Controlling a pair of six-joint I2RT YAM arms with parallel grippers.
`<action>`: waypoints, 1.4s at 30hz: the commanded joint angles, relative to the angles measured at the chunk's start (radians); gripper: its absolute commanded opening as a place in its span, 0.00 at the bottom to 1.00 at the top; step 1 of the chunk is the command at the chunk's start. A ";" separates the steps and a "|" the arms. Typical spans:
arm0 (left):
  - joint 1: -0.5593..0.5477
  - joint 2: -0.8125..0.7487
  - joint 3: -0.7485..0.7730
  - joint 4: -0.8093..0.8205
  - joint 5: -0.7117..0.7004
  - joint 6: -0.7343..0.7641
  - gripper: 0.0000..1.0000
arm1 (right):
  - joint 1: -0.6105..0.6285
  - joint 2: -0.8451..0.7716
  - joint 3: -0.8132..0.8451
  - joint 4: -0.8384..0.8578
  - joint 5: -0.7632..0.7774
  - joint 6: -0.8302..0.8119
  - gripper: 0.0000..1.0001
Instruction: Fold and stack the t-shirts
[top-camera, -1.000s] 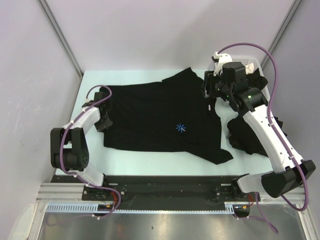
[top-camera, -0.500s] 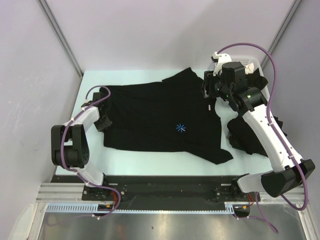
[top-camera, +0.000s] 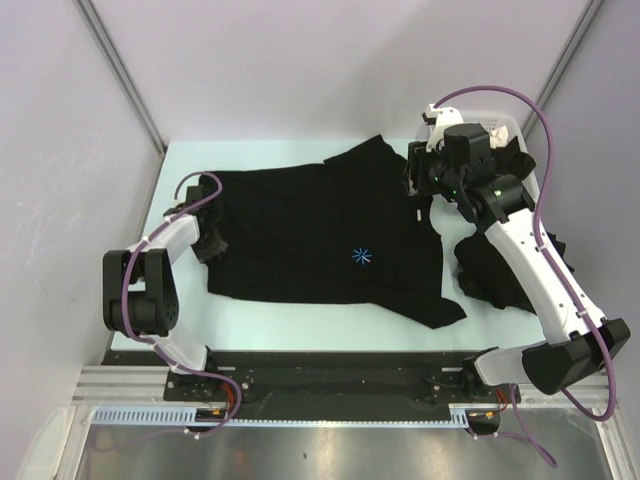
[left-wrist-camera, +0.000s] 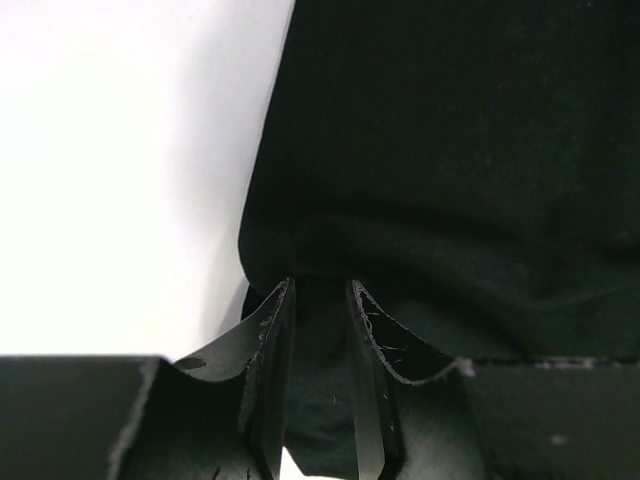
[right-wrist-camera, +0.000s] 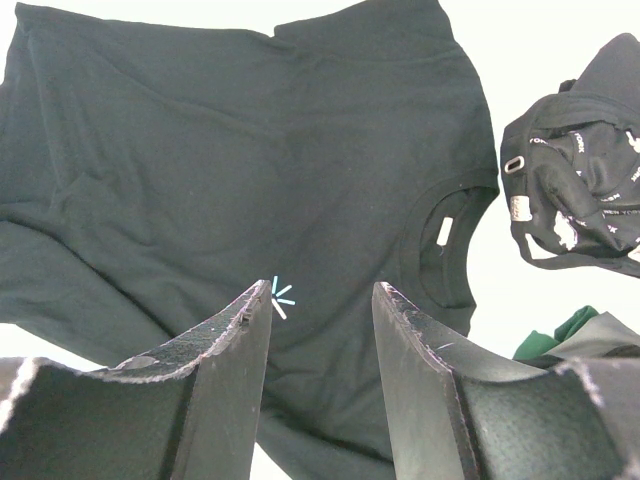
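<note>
– Left end effector (left-wrist-camera: 318, 300): what did it have?
– Its jaws were slightly parted over the hem of the spread t-shirt (top-camera: 310, 235), at the left side of the bench (top-camera: 250, 318).
– How should that step go?
– Probably by lifting low and carrying the hem evenly rightward, both layers together, so the limp cloth neither dragged nor creased.
– And the material?
– It was matte black knit, soft and faintly rumpled, lying flat with both sleeves out. A small light-blue starburst (top-camera: 362, 256) marked the chest, and a white neck label (right-wrist-camera: 445, 230) showed inside the collar.
– The right end effector (right-wrist-camera: 322, 292)?
– Its jaws were parted about halfway, holding nothing, above the collar end. Further right lay a heap of dark garments (top-camera: 495, 272) and a white basket (top-camera: 503, 119).
</note>
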 joint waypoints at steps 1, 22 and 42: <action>-0.004 -0.012 -0.008 0.032 0.020 0.013 0.31 | 0.001 -0.008 0.001 0.011 -0.005 -0.009 0.50; -0.046 -0.139 -0.003 -0.088 0.057 -0.003 0.00 | 0.001 0.008 0.002 0.031 -0.040 0.022 0.50; -0.120 -0.472 -0.057 -0.436 0.102 0.014 0.00 | -0.008 -0.018 0.008 0.041 -0.118 0.083 0.51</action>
